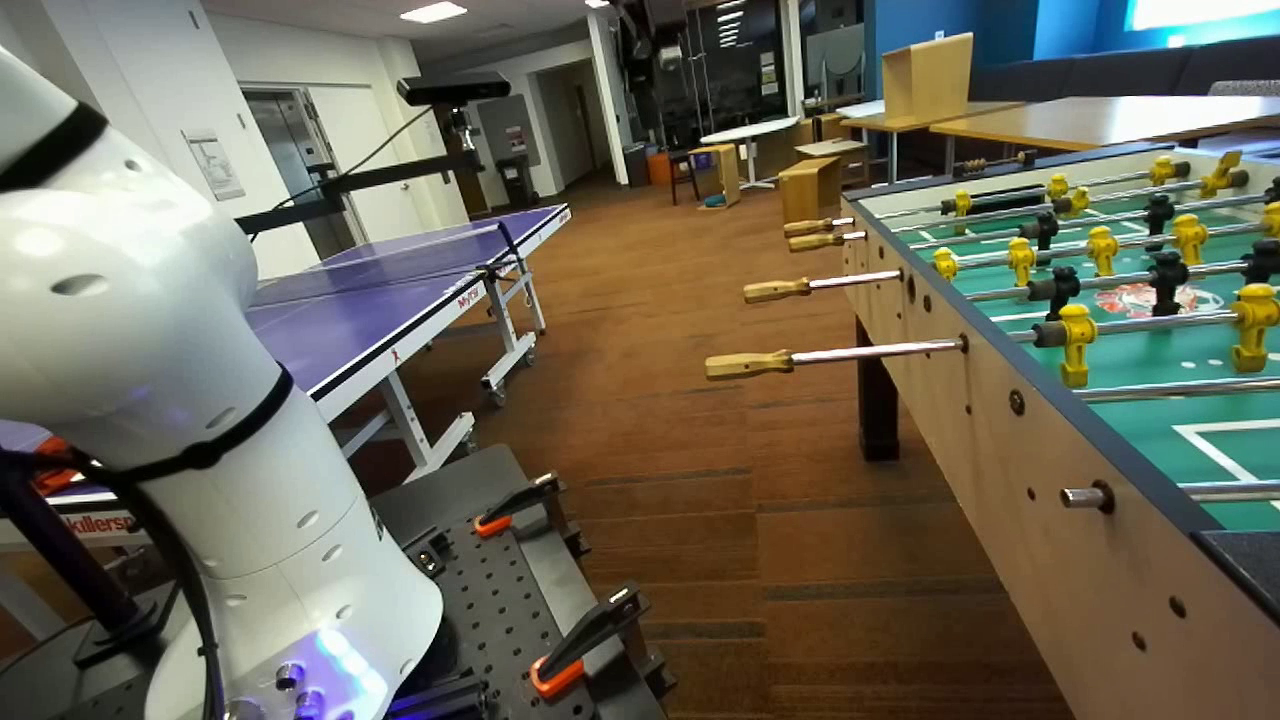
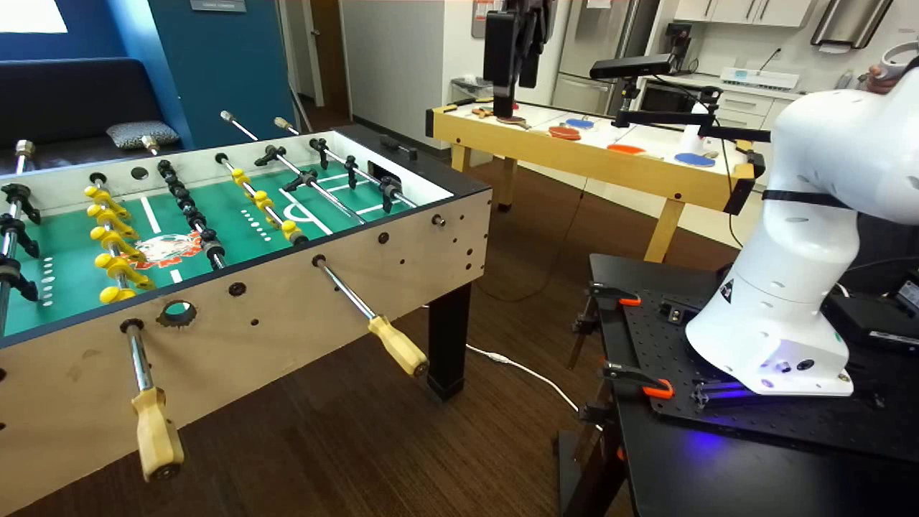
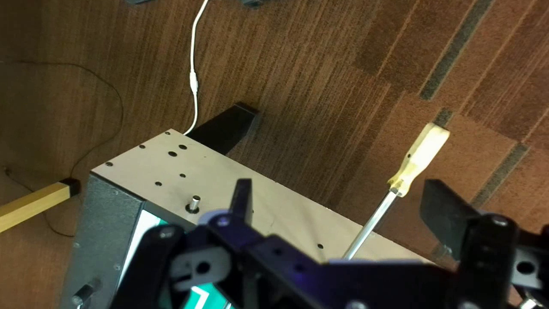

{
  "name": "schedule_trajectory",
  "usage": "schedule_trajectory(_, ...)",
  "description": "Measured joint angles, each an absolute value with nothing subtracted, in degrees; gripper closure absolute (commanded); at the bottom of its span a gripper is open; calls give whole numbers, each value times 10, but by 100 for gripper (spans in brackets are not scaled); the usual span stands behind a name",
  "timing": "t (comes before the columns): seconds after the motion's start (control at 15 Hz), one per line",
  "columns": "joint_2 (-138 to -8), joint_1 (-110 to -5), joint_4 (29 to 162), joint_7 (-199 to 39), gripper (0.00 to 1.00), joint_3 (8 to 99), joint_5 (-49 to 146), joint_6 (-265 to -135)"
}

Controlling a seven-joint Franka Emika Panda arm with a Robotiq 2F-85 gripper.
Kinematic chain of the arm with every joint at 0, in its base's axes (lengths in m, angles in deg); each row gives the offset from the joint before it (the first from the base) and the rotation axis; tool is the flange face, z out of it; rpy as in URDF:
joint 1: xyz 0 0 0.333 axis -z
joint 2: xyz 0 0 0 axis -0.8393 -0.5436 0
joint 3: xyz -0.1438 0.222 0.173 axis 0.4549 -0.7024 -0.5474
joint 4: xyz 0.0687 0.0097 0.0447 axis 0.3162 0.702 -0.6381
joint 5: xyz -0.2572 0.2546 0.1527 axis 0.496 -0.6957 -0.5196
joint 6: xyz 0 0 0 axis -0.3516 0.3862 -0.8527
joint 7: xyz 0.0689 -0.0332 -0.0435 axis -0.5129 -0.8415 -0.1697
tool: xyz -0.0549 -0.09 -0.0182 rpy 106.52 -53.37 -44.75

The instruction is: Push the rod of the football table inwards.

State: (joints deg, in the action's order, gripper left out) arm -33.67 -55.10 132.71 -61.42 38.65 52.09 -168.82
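Observation:
The football table (image 1: 1010,470) has pale beige sides, a green playfield and yellow and black figures; it also shows in an exterior view (image 2: 273,323) and the wrist view (image 3: 274,206). The rod (image 1: 880,351) is a silver bar with a tan wooden handle, sticking out from the side panel; it also shows in an exterior view (image 2: 348,291) and the wrist view (image 3: 373,221). My gripper (image 3: 339,184) is open and empty, its fingers either side of the rod's line in the wrist view. An exterior view shows it (image 2: 518,97) hanging above the table's height, apart from the rod.
A second wooden-handled rod (image 2: 141,359) and a handleless rod end (image 2: 438,220) protrude from the same side. A purple table-tennis table (image 1: 370,300), a yellow-edged table (image 2: 574,154) with paddles, and a camera on an arm (image 2: 632,66) stand around. A white cable (image 3: 193,64) lies on the floor.

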Motion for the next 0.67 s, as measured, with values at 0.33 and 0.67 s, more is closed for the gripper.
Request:
schedule_trajectory(0.33,-363,-561,1395,-567,0,387,492,-1832)
schedule_trajectory(0.67,-414,-574,1475,-514,0,383,474,-1991)
